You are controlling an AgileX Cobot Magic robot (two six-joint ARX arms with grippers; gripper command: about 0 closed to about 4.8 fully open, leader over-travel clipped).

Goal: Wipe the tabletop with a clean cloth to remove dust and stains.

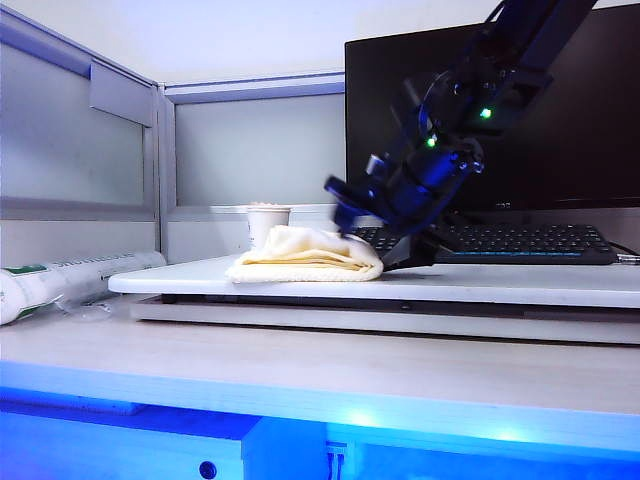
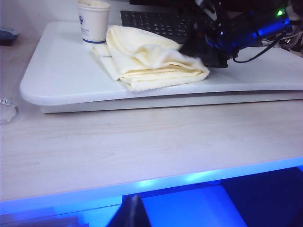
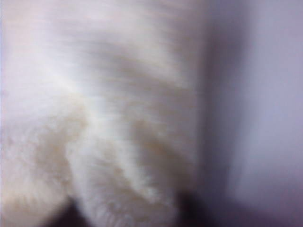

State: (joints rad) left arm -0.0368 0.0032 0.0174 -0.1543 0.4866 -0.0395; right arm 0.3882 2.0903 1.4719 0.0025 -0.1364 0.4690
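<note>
The cream cloth [image 1: 305, 255] lies bunched in folded layers on the white tabletop [image 1: 480, 285], near its left end. My right gripper [image 1: 385, 255] reaches down from the upper right onto the cloth's right end. The left wrist view shows the same cloth [image 2: 151, 61] on the tabletop [image 2: 61, 80], with the right gripper [image 2: 203, 54] at its far side. In the right wrist view the cloth [image 3: 118, 118] fills the frame, and a fold sits in the still closing right gripper [image 3: 128, 217] between two dark fingertips. My left gripper [image 2: 128, 213] hangs back over the desk's front edge, its fingers together in one dark wedge.
A white paper cup [image 1: 268, 222] stands just behind the cloth. A black keyboard [image 1: 520, 243] and a monitor [image 1: 560, 120] sit at the back right. A white and green roll [image 1: 60, 280] lies left of the board on the wood-grain desk [image 1: 300, 370].
</note>
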